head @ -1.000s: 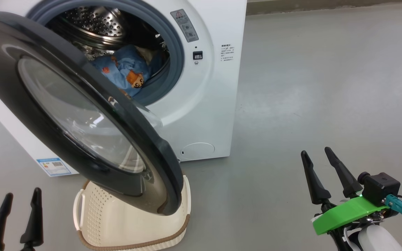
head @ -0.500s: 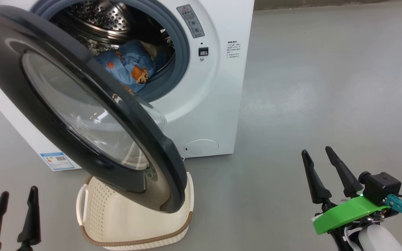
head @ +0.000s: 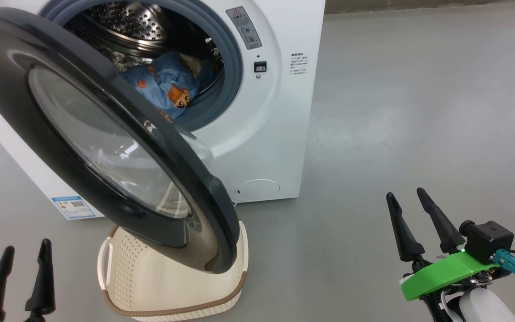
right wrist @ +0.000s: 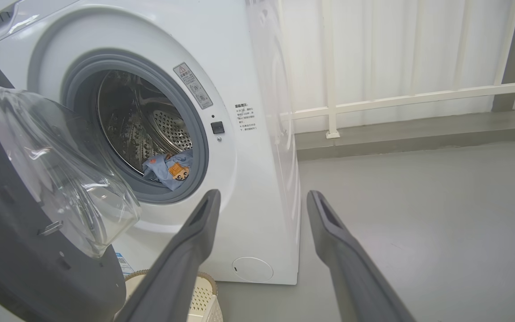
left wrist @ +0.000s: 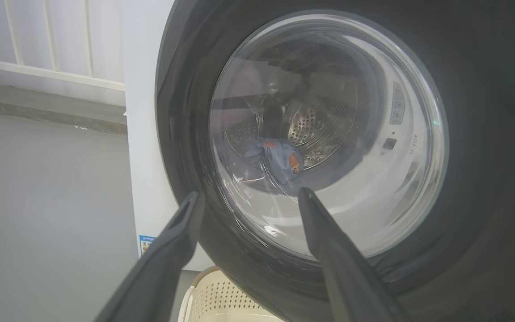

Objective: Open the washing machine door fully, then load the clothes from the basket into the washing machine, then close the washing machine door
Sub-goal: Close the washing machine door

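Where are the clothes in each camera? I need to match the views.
Head view: clothes upper centre-left, in the drum, above the door rim.
Left wrist view: clothes at centre, seen through the door glass.
Right wrist view: clothes left of centre, at the drum's bottom.
Shared landmark: small black latch on the washer front, right of the clothes.

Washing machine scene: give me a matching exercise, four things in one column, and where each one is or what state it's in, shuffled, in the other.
Column one
1. clothes
2. basket
3. washing machine door
4. right gripper

Column two
A. standing open, away from the front of the washing machine
B. open and empty, at the lower right of the head view
C. lying in the drum
D. on the floor, below the door's lower edge

Pairs: 1-C, 2-D, 3-A, 4-B
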